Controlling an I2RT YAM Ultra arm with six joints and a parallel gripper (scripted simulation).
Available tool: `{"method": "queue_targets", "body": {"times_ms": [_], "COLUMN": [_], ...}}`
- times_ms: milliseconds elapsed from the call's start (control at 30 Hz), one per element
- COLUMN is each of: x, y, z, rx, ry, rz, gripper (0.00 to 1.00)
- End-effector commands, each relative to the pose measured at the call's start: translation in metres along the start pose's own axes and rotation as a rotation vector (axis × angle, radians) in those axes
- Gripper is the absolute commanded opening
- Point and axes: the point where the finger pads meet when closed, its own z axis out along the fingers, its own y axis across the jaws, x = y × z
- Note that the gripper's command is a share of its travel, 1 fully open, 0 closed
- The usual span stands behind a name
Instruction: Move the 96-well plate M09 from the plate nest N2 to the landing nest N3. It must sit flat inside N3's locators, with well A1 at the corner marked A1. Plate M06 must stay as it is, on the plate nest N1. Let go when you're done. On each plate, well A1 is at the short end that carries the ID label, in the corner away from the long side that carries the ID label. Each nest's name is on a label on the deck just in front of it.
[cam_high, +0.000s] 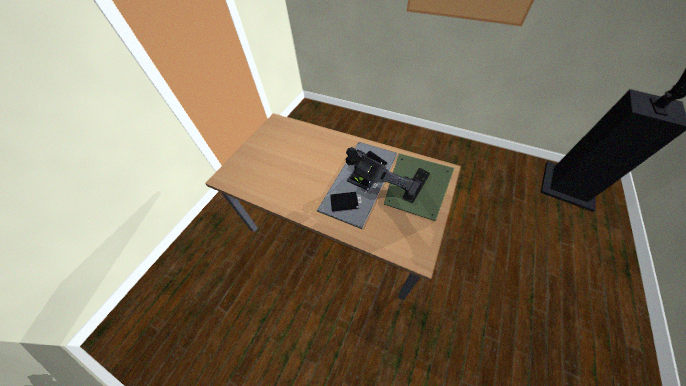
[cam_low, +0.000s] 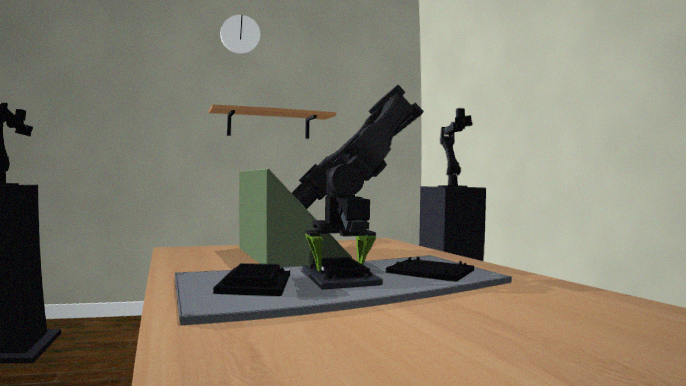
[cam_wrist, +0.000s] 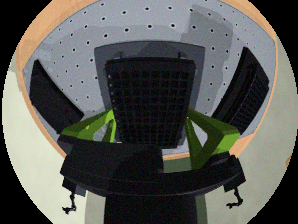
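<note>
My gripper (cam_low: 340, 256) with green fingers is shut on the long sides of the black 96-well plate M09 (cam_low: 343, 267), which is level at the middle nest N2 (cam_low: 345, 279) of the grey deck. I cannot tell whether it rests on the nest or is just off it. In the wrist view the plate (cam_wrist: 150, 102) fills the middle between the fingers. Plate M06 (cam_low: 253, 278) sits on nest N1 at the left; it also shows in the overhead view (cam_high: 345, 201). The landing nest N3 (cam_low: 430, 268) at the right is flat and empty, with small locators. The labels are too small to read.
A green wedge block (cam_low: 272, 225) stands behind the deck, and the arm is mounted on it. The grey deck (cam_low: 340, 292) lies across the wooden table. Black stands with small robot arms are off the table at the left and at the back right.
</note>
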Motion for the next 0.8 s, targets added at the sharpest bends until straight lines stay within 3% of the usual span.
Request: {"method": "queue_targets", "body": {"times_ms": [0, 533, 567, 767], "x": [-0.0035, -0.0032, -0.0032, -0.0032], "y": [0.0009, 0.0007, 0.0008, 0.0008], "z": [-0.0042, -0.0019, -0.0007, -0.0007], "rx": [0.000, 0.000, 0.000, 0.000], "ry": [-0.015, -0.015, -0.015, -0.015], "rz": [-0.003, -0.003, -0.003, -0.003], "gripper": [0.00, 0.00, 1.00, 1.00]}}
